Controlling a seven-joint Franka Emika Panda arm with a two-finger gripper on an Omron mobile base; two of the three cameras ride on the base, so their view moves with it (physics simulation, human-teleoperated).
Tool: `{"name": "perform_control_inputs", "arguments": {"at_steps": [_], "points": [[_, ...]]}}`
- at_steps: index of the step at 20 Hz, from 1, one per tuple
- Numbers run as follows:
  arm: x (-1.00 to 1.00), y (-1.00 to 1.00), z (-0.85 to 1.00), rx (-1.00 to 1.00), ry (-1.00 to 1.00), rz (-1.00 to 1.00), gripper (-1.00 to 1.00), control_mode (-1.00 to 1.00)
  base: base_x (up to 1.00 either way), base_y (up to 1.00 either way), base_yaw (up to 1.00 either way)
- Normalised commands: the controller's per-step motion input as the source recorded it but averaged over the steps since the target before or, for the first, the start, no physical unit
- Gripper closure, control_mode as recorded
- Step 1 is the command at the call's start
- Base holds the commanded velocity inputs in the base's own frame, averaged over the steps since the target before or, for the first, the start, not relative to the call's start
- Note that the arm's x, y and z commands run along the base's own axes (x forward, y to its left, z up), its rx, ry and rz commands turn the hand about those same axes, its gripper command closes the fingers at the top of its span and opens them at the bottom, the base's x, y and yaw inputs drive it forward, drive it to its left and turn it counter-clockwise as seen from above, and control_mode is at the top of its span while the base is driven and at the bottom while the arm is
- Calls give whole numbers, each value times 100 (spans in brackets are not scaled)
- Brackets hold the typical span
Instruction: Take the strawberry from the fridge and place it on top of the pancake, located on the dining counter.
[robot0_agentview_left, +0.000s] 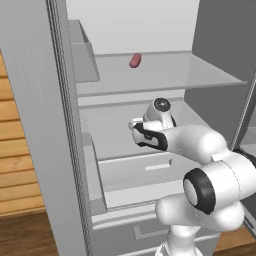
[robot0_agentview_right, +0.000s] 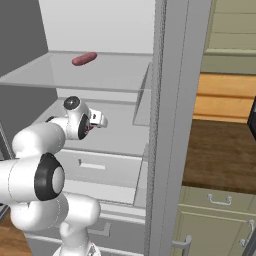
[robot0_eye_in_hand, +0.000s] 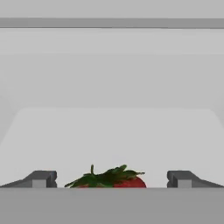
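**Gripper wide at the strawberry, inside the fridge**

Gripper (robot0_eye_in_hand: 111, 179) is standing wide, jaws apart, nothing held. The strawberry (robot0_eye_in_hand: 110, 179) is lying between the fingertips (robot0_eye_in_hand: 41, 178), touching neither, green leaves up. Beyond it, a white shelf (robot0_eye_in_hand: 113, 131) is running to the back wall. Above the hand, a pinkish oval lump (robot0_agentview_left: 135, 60) is resting on the fridge's (robot0_agentview_left: 45, 125) upper shelf.

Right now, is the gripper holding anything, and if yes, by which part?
Nothing is held. The gripper is open, its fingertips standing wide on either side of the strawberry without touching it.
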Motion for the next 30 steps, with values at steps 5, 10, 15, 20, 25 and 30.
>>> {"name": "perform_control_inputs", "arguments": {"at_steps": [5, 10, 15, 20, 25, 30], "points": [[-2, 0, -21, 0, 1, 0, 100, -100, 0, 0, 0], [-9, 0, -28, 2, 2, -2, 100, -100, 0, 0, 0], [-14, 0, -3, 0, 0, 0, 100, -100, 0, 0, 0], [-84, 2, 13, 0, 0, -2, 100, -100, 0, 0, 0], [-93, 0, 51, 0, 0, -1, 100, -100, 0, 0, 0], [-57, 0, 93, 0, 11, -3, 100, -100, 0, 0, 0]]}}
